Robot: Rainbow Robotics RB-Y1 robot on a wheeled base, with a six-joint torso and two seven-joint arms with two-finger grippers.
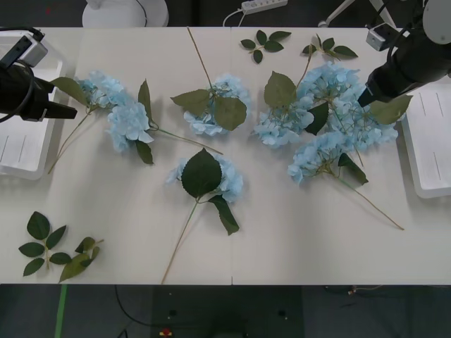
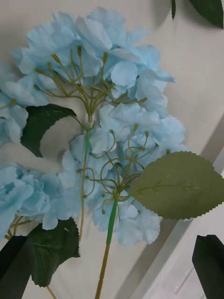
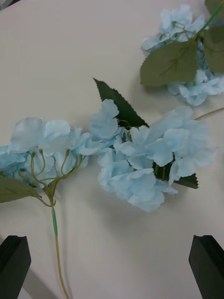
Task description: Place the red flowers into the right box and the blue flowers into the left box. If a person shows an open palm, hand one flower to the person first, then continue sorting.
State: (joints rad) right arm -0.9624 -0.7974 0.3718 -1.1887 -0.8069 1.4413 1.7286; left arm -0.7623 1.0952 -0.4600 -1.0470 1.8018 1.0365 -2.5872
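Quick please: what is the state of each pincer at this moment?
Left pincer: open, holding nothing, above the blue flowers near the left box.
Right pincer: open, holding nothing, over a blue flower cluster by the right box.

Pale sky-blue flowers (image 1: 211,105) (dark green leaves), white boxes (image 1: 430,141).

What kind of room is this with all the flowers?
Probably a robot test lab, not a flower shop: fake pale blue flowers lie on a plain white table between two white plastic trays, and a white power strip sits on the floor behind.
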